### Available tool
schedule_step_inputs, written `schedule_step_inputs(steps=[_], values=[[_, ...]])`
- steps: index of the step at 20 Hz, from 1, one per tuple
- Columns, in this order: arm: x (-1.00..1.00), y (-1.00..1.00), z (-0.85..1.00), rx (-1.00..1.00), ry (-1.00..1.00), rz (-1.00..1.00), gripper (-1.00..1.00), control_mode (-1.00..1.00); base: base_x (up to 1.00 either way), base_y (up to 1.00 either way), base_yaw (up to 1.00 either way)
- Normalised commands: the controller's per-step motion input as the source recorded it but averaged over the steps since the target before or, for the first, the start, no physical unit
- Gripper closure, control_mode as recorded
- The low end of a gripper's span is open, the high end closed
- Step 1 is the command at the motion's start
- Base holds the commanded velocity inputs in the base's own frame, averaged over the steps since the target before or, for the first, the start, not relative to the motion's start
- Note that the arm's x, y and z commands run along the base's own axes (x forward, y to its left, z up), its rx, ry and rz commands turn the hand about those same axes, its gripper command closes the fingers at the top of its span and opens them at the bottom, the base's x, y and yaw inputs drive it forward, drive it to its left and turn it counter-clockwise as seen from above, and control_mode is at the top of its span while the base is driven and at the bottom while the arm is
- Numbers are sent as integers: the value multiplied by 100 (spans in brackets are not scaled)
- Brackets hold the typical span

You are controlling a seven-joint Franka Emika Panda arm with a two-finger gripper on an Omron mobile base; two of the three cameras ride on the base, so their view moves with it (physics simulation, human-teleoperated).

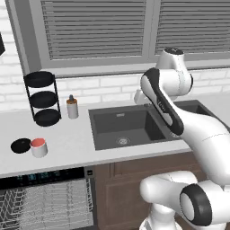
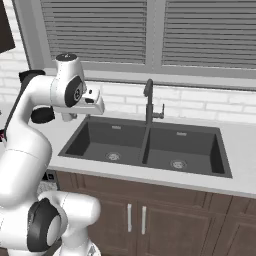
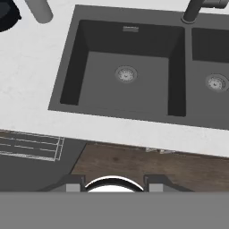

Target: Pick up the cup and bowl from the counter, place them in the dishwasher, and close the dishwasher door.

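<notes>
Counter [image 1: 67, 143] of pale stone holds dark sink [image 1: 126, 126] below shuttered window [image 1: 94, 27].

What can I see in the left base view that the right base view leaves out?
The left base view alone shows the cup and the bowl side by side on the counter, the pump bottle, and the open dishwasher with its wire rack.

The right base view alone shows the tall faucet and both basins of the sink.

Both share the sink, the counter, the shuttered window and the white arm.
</notes>
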Motion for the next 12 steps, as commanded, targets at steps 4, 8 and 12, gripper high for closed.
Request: schedule_step_inputs(steps=[4, 8, 12], values=[[0, 0, 0, 0, 0, 0, -100, 100, 0, 0, 0], [0, 0, 0, 0, 0, 0, -100, 100, -5, -3, 0], [0, 0, 0, 0, 0, 0, -100, 100, -39, -41, 5]])
